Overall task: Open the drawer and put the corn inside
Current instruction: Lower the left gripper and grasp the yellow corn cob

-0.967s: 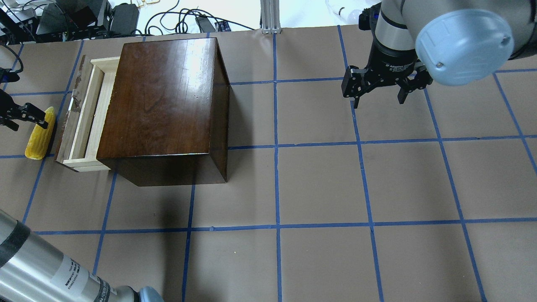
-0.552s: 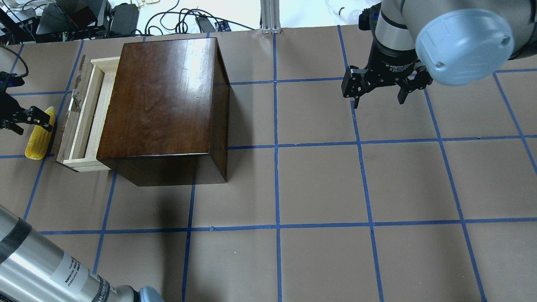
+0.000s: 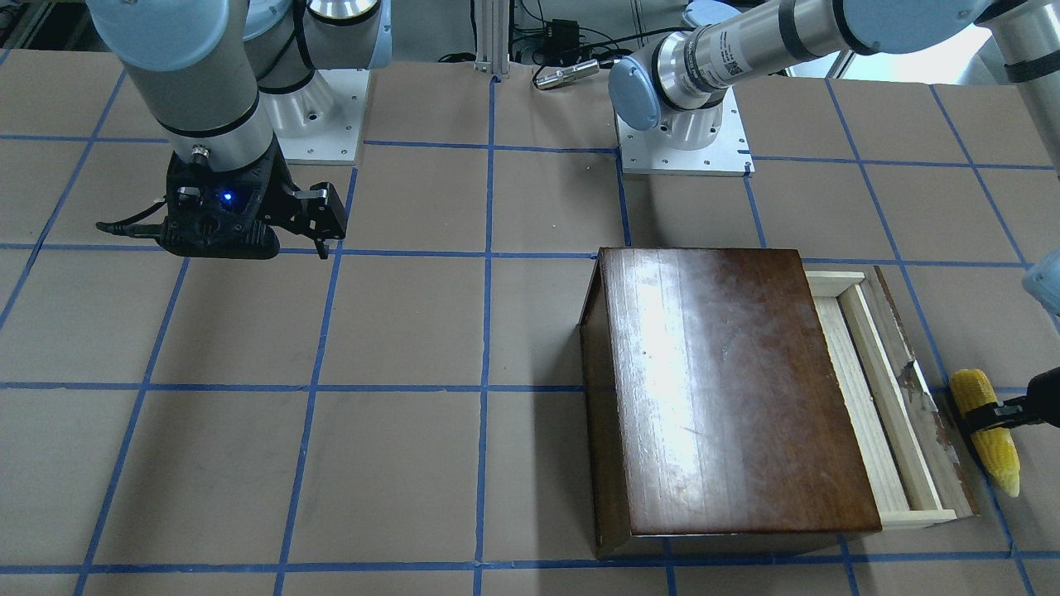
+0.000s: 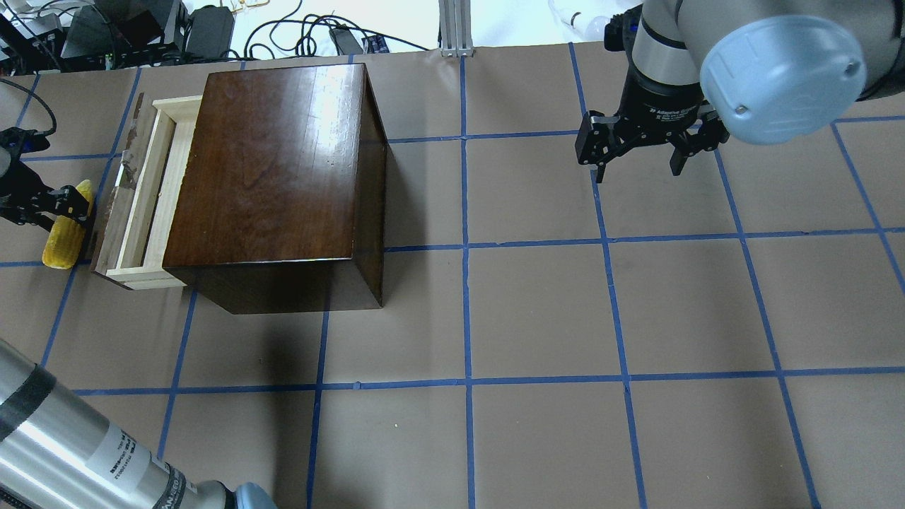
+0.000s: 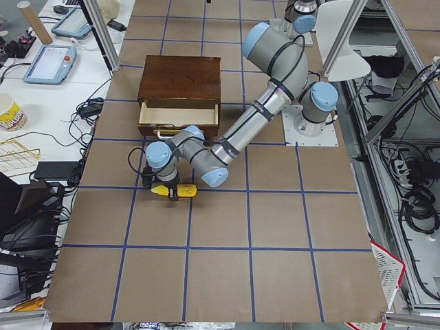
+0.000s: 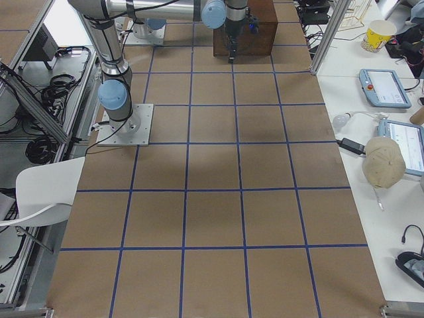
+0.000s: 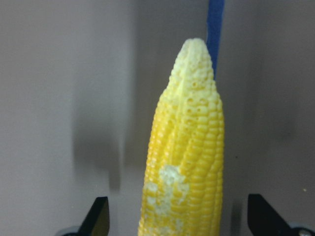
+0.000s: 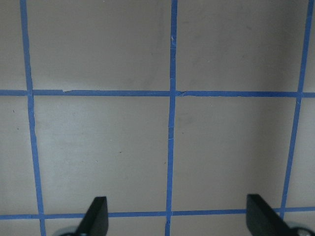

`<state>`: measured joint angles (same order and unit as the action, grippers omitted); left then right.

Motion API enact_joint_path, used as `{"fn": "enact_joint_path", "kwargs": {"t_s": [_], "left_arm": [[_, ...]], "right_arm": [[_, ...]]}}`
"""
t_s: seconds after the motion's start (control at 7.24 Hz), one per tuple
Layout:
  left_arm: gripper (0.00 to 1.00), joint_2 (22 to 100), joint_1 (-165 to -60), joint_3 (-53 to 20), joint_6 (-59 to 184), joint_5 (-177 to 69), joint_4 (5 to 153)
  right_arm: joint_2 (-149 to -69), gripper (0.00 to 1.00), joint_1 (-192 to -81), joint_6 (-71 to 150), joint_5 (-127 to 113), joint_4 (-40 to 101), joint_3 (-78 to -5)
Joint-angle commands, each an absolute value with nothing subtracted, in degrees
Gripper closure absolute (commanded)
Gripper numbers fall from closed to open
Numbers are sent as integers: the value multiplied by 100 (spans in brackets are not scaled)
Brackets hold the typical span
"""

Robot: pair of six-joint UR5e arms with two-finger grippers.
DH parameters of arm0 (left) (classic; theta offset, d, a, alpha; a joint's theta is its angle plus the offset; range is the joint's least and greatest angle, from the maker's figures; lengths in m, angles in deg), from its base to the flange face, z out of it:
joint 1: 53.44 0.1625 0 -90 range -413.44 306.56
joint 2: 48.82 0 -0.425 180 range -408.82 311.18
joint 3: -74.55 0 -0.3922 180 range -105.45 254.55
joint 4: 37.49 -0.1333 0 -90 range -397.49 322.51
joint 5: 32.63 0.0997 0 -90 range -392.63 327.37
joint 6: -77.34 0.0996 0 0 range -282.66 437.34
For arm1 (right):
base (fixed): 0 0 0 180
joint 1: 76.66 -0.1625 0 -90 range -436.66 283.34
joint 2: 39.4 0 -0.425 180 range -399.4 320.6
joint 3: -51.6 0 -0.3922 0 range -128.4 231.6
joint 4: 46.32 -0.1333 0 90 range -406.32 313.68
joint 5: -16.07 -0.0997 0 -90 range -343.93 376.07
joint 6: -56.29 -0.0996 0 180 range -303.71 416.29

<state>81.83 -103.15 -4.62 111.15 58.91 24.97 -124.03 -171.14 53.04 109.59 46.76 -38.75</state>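
Note:
The corn [image 4: 63, 237] lies on the table just left of the drawer [image 4: 145, 191], which is pulled partway out of the dark-brown cabinet [image 4: 276, 170]. The pale tray of the drawer looks empty. My left gripper [image 4: 49, 208] is open and straddles the corn's upper part. In the left wrist view the corn [image 7: 189, 157] stands between the two spread fingertips [image 7: 101, 216], with gaps on both sides. The corn also shows in the front view [image 3: 994, 443] beside the drawer's chipped front panel [image 3: 919, 389]. My right gripper [image 4: 640, 166] is open and empty, above the table far to the right.
My left arm's forearm [image 4: 71, 445] crosses the near-left corner. Cables and electronics [image 4: 106, 32] lie beyond the table's far edge, with an aluminium post [image 4: 456, 28]. The right wrist view shows only brown paper and blue tape lines [image 8: 172, 93].
My left gripper has moved a little down onto the corn, so its finger now crosses the cob. The corn, the drawer and the right arm have not moved.

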Motion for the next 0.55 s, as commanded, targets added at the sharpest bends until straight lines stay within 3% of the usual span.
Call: {"fn": "enact_joint_path", "kwargs": {"t_s": [0.0, 0.41], "left_arm": [[100, 8091, -10318, -412, 11109, 5878, 2544], [100, 7741, -10476, -341, 11135, 5887, 2849]], "right_arm": [[-12404, 0, -17115, 5304, 10959, 4676, -3875], [-12404, 0, -17115, 5304, 10959, 4676, -3875]]}}
